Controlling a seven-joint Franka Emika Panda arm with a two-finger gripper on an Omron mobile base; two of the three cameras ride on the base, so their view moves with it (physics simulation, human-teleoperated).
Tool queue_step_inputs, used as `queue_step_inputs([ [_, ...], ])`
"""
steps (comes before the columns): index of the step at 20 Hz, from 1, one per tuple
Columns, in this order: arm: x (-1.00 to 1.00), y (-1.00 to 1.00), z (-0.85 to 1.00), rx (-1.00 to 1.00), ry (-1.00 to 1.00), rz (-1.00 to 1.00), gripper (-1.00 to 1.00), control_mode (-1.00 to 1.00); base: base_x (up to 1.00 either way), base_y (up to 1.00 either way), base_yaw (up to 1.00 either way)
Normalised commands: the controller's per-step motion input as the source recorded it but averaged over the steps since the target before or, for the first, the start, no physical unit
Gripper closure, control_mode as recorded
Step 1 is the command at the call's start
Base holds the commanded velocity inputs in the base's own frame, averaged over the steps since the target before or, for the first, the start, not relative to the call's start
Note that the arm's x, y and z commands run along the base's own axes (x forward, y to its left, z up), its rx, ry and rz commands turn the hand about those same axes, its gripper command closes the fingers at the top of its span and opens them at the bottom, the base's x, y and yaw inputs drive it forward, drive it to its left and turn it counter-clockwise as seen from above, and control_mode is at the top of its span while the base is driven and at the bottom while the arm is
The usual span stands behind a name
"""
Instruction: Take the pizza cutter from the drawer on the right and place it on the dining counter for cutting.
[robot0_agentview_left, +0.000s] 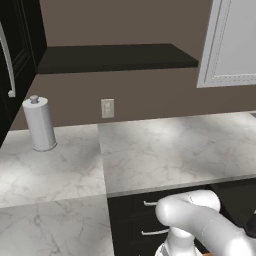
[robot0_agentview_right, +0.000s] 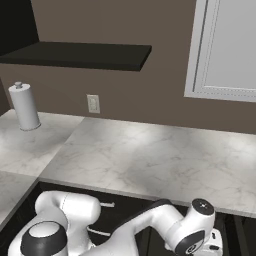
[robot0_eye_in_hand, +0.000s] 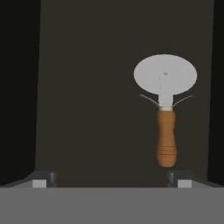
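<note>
Pizza cutter (robot0_eye_in_hand: 165, 111) flat on dark drawer floor (robot0_eye_in_hand: 100, 109), wheel away from camera. Gripper (robot0_eye_in_hand: 111, 179) fingers (robot0_eye_in_hand: 180, 178) spread wide, released, right fingertip just beside handle end.

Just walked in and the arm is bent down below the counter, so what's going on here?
The robot arm is reaching down in front of the black drawer fronts under the marble worktop. In the hand view, its hand is open and looks into a dark drawer where the pizza cutter lies, wooden handle toward the hand, metal wheel away. The cutter sits off to one side, near one fingertip, and is not yet gripped. A paper towel roll stands on the worktop.
</note>
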Motion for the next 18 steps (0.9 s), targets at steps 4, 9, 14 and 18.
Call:
queue_step_inputs([
  [4, 0.09, -0.11, -0.19, 0.0, 0.0, -0.03, -1.0, -1.0, 0.0, 0.0, 0.0],
  [9, 0.07, -0.27, -0.2, 0.0, 0.0, 0.0, -1.0, -1.0, 0.0, 0.0, 0.0],
  [14, 0.14, -0.12, -0.13, 0.0, 0.0, 0.0, -1.0, -1.0, 0.0, 0.0, 0.0],
  [18, 0.12, -0.07, -0.13, 0.0, 0.0, 0.0, -1.0, -1.0, 0.0, 0.0, 0.0],
])
